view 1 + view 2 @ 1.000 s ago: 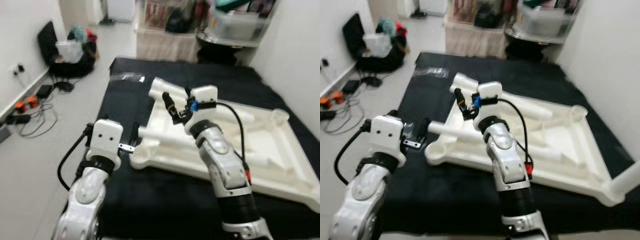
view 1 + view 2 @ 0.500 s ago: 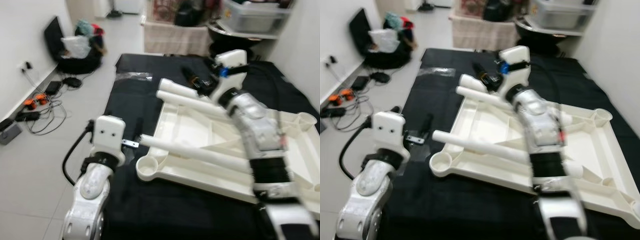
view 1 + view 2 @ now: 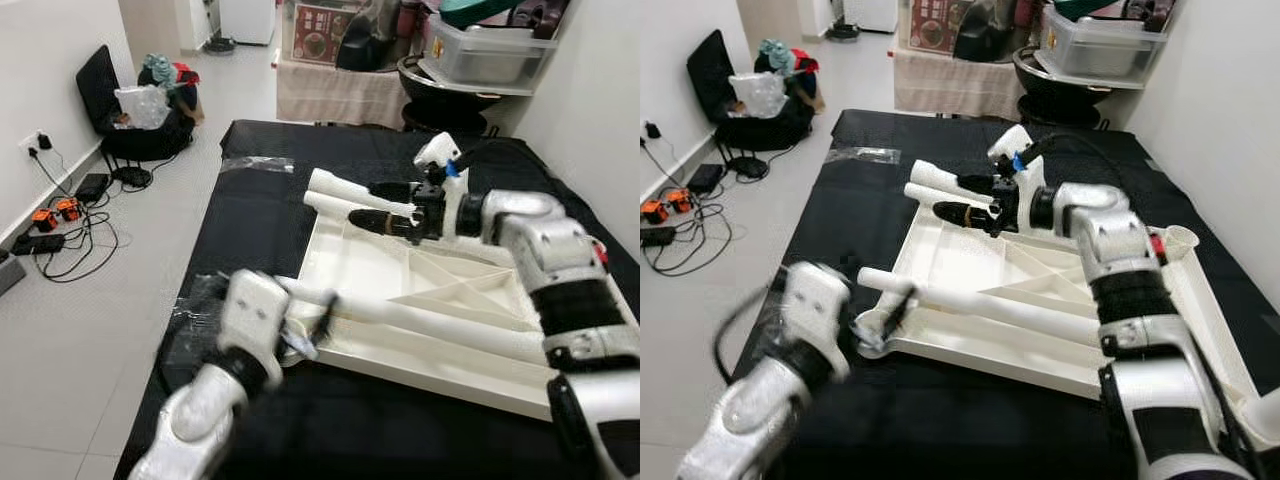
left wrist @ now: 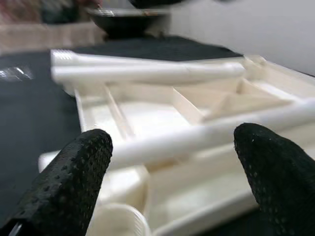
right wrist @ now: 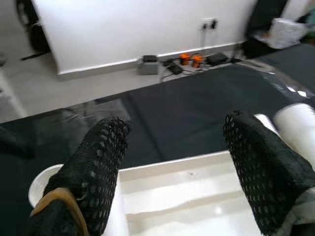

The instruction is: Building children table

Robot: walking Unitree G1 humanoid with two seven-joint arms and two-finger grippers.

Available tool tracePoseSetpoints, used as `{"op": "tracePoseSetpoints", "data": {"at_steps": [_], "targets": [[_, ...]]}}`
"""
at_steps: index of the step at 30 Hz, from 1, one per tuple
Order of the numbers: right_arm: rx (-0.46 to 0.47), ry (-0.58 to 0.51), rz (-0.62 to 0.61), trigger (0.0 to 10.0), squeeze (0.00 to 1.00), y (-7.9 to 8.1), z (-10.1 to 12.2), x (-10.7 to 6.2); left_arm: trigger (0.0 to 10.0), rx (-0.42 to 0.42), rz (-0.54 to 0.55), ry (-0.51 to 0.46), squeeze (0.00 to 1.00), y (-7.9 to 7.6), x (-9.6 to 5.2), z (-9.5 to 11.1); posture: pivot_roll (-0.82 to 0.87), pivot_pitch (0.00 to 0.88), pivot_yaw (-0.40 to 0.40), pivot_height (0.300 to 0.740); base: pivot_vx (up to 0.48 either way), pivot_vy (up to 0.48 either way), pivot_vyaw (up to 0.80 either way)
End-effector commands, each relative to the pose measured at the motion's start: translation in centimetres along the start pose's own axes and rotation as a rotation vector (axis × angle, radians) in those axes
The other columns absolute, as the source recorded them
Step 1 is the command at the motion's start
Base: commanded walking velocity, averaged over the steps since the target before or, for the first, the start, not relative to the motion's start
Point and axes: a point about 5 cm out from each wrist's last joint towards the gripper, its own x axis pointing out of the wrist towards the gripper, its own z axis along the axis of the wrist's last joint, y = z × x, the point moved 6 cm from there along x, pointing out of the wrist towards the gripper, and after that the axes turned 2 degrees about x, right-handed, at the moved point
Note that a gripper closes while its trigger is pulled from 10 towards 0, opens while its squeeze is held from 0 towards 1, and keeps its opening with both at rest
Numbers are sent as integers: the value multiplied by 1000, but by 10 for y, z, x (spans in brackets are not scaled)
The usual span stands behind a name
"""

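Left gripper (image 3: 322, 312) now pushed in against the near leg (image 3: 420, 318) at the corner socket (image 3: 872, 325) of the upturned white table top (image 3: 370, 265), down from beside the corner a second ago; fingers (image 4: 74, 169) spread wide, leg lying between them, nothing clamped. Table top flat on the black mat (image 3: 260, 200), two more legs (image 3: 345, 190) across its far corner. Right gripper (image 3: 385, 205) swung out to those far legs, fingers (image 5: 101, 162) apart over the tray edge, empty. Judged: both arms lining up to seize legs; one already seated upright.
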Motion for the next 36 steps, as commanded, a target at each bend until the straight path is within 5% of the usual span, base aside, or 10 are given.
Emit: {"op": "tracePoseSetpoints", "data": {"at_steps": [1,3,6,21,36], "targets": [[-17,22,73,10000,0,7,3,4,10000,-24,-62,47,0,-11,-4,-10,67,83,-105,740,0,0,0],[28,42,244,10000,0,28,8,19,10000,-61,-162,113,0,-31,-15,-28,62,88,-103,740,0,0,0],[22,140,317,10000,0,38,-4,32,10000,-82,-193,142,0,-40,-21,-35,54,93,-113,740,0,0,0],[-133,510,215,10000,0,25,-59,47,10000,-100,-253,156,0,-50,-27,-36,48,102,-120,740,0,0,0],[-142,541,366,10000,0,43,-64,44,10000,-82,-265,154,0,-51,-27,-35,45,100,-117,740,0,0,0]]}}
